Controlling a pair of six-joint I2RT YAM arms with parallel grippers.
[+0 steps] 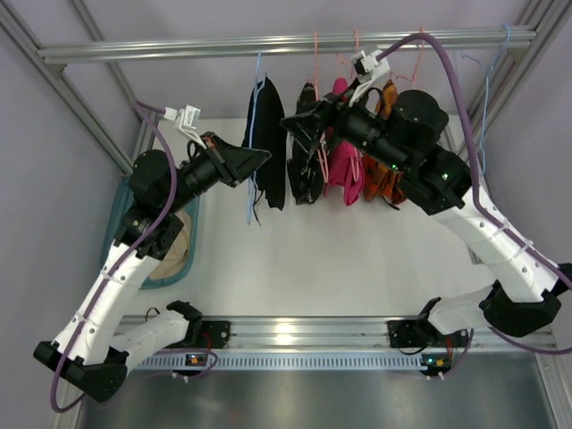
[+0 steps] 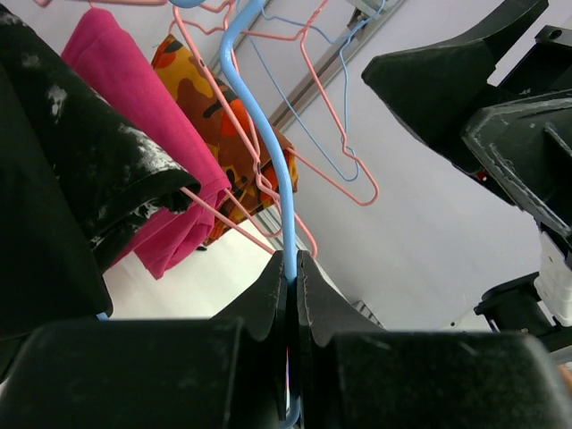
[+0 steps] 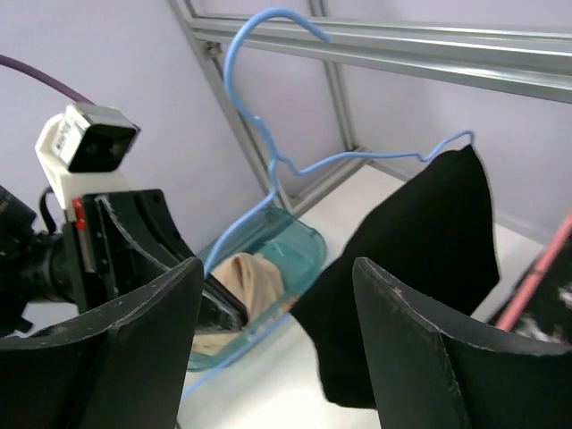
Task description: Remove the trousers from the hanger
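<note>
The black trousers [image 1: 271, 143] hang from the light-blue wire hanger [image 1: 258, 80], whose hook is off the top rail. My left gripper [image 1: 262, 158] is shut on the hanger's wire, which is pinched between the jaws in the left wrist view [image 2: 290, 261]. My right gripper [image 1: 295, 125] is just right of the trousers, open, with nothing between its fingers. In the right wrist view the trousers [image 3: 420, 250] hang beyond the open gripper [image 3: 278, 264], toward its right finger, and the hanger [image 3: 268, 89] curves up in front of the rail.
A black white-speckled garment [image 1: 308, 170], a pink one [image 1: 344, 165] and an orange camouflage one [image 1: 384, 174] hang on pink hangers right of the trousers. An empty blue hanger [image 1: 487, 89] hangs far right. A teal basket [image 1: 189, 246] with beige cloth stands at the left.
</note>
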